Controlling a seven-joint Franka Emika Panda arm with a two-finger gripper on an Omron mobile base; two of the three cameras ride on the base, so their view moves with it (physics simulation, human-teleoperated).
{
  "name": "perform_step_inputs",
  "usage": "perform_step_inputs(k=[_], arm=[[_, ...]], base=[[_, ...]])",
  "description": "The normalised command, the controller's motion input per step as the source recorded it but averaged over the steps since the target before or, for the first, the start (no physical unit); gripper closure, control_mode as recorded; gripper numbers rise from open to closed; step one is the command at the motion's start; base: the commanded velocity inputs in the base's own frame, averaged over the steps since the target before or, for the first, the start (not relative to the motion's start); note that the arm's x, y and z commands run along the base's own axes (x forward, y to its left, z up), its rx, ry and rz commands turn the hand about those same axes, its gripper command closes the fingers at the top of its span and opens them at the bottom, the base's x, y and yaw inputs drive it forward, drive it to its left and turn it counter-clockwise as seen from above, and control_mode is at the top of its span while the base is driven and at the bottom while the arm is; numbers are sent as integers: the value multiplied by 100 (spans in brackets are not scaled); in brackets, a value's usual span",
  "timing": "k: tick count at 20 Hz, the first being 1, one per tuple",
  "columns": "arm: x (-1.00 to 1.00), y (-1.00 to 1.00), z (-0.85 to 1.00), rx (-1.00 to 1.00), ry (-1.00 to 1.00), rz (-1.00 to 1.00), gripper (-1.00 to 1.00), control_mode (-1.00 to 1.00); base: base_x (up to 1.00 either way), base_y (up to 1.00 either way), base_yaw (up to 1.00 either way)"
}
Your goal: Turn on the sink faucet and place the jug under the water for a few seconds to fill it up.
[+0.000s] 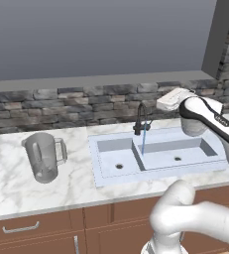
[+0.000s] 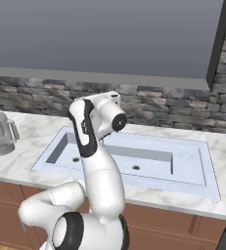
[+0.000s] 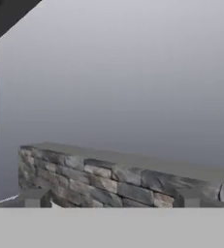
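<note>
The jug [image 1: 43, 156] stands upright on the marble counter, left of the sink [image 1: 106, 171], with its handle to the right. It shows again at the far left [image 2: 0, 132]. A thin blue stream of water [image 1: 144, 141] falls from the dark sink faucet [image 1: 141, 119] into the sink near the divider between the basins. My gripper [image 1: 161, 103] hovers above the counter behind the sink, right of the faucet and far from the jug. In the hand view its two fingertips [image 3: 32, 198] stand wide apart with nothing between them, so my gripper [image 3: 109, 201] is open and faces the stone wall.
A stone backsplash [image 1: 86, 101] runs behind the counter, with a plain grey wall above. A dark column [image 1: 220, 39] juts out at the right. Wooden cabinet fronts [image 1: 46, 228] lie below the counter edge. My own arm [image 2: 92, 161] blocks the middle of the sink [image 2: 192, 180].
</note>
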Motion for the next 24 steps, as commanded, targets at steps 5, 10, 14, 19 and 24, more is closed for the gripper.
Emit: perform_step_inputs(k=[5,10,14,19,24], arm=[[-47,78,-16,-24,0,23,-100,-100],[-23,56,-15,-15,-4,23,-100,-100],[0,68,-16,-12,0,27,-100,-100],[1,55,-20,-10,0,22,-100,-100],[-5,66,-28,-9,0,20,-100,-100]], base=[[0,0,0],[0,0,0],[0,0,0],[0,0,0],[0,0,0]])
